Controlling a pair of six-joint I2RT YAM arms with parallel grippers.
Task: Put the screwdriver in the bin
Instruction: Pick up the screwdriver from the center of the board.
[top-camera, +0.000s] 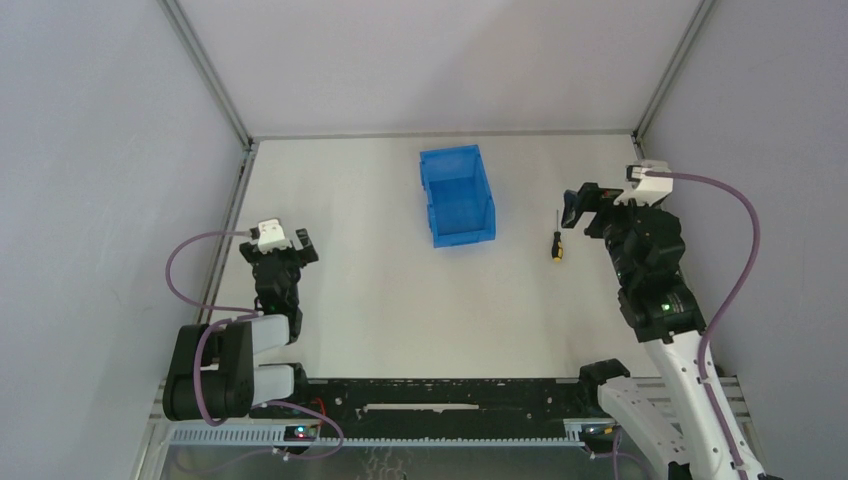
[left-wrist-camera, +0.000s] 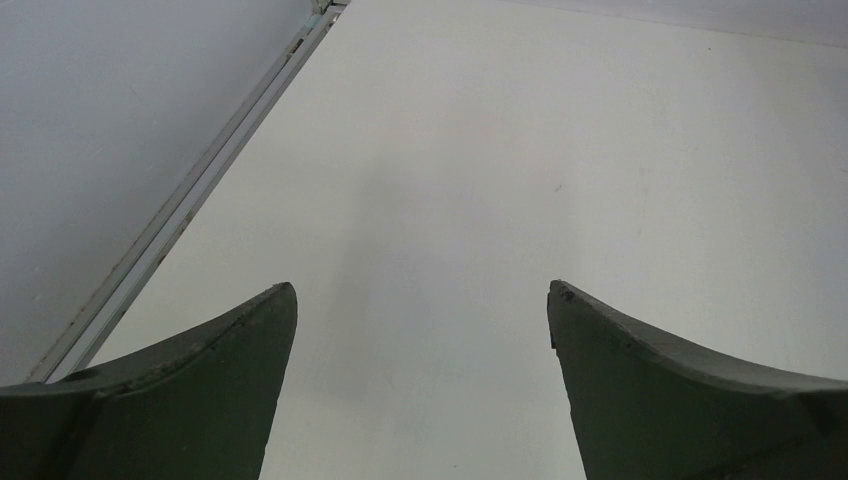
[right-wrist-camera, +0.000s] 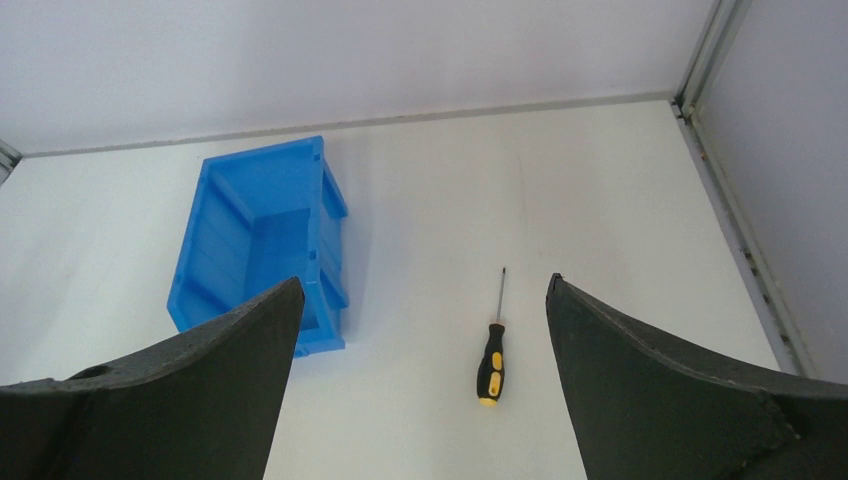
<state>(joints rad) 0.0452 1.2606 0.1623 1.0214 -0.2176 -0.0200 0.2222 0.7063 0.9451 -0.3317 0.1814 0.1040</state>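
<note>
The screwdriver (top-camera: 555, 243) (right-wrist-camera: 491, 358), black handle with yellow patches and a thin shaft, lies flat on the white table, tip pointing away from the arms. The blue bin (top-camera: 432, 195) (right-wrist-camera: 331, 243) stands upright to its left, apart from it, and looks empty inside. My right gripper (top-camera: 583, 203) (right-wrist-camera: 424, 283) hovers open just right of and above the screwdriver, which shows between its fingers, untouched. My left gripper (top-camera: 278, 248) (left-wrist-camera: 422, 287) stands open over bare table at the left, holding nothing.
Grey enclosure walls with aluminium rails (top-camera: 228, 235) bound the table on the left, back and right. A black rail (top-camera: 450, 395) runs along the near edge between the arm bases. The right arm's purple cable (top-camera: 745, 230) loops near the right wall.
</note>
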